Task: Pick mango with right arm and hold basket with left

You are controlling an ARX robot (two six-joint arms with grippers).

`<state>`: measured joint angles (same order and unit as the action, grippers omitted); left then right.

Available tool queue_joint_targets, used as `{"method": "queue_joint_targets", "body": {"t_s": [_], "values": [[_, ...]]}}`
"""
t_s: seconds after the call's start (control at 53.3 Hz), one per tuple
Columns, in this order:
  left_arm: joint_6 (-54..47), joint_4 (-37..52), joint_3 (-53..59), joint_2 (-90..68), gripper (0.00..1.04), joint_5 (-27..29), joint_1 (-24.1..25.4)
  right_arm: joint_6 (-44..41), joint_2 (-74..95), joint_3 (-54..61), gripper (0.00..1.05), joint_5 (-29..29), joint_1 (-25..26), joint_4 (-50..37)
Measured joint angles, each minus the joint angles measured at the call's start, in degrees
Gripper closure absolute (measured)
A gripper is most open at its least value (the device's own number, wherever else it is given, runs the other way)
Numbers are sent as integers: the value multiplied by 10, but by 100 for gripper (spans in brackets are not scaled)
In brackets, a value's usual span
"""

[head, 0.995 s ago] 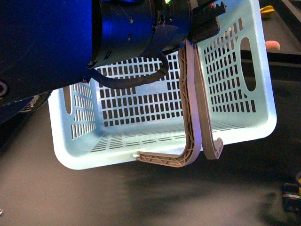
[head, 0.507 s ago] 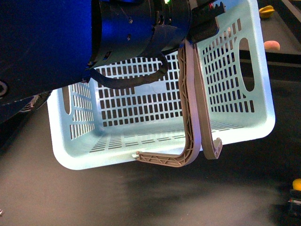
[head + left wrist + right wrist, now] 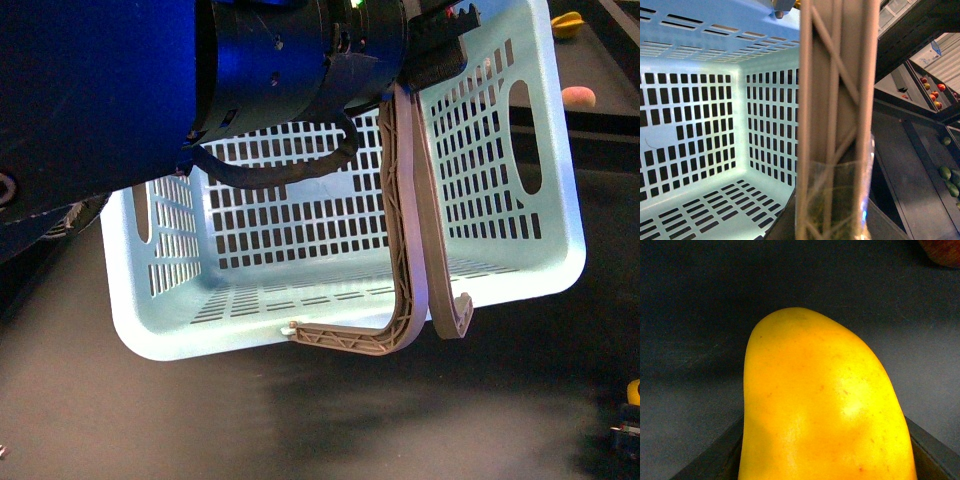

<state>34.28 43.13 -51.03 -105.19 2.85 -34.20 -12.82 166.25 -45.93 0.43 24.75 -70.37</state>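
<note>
At the front view's lower right edge, the right hand (image 3: 628, 425) grips the mango (image 3: 820, 405) lengthwise; the basket (image 3: 300, 225), hung from the clenched left hand (image 3: 435, 55), lies up-left.

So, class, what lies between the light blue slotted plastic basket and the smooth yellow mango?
Nothing: the front view shows only bare dark tabletop between the light blue slotted plastic basket and the smooth yellow mango.

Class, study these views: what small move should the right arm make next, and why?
Probably lift the right gripper, carrying the mango, toward the basket's open mouth. The mango already sits between its fingers, low at the front view's edge, while the left gripper holds the basket up by its handles, with no fruit seen inside.
</note>
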Motion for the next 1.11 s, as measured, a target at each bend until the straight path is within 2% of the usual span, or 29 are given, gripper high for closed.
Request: {"method": "queue_joint_targets", "body": {"t_s": [0.206, 0.432, 0.601, 0.882, 1.107], "values": [[0, 0, 0, 0, 99, 0, 0, 0, -25, 30, 43, -3, 1, 0], [0, 0, 0, 0, 99, 0, 0, 19, -125, 85, 43, -29, -14, 21], [0, 0, 0, 0, 99, 0, 0, 49, -264, 139, 43, -97, -37, 73], [0, 0, 0, 0, 99, 0, 0, 92, -522, 229, 43, -233, -92, 207], [0, 0, 0, 0, 99, 0, 0, 132, -741, 259, 43, -257, -159, 313]]}}
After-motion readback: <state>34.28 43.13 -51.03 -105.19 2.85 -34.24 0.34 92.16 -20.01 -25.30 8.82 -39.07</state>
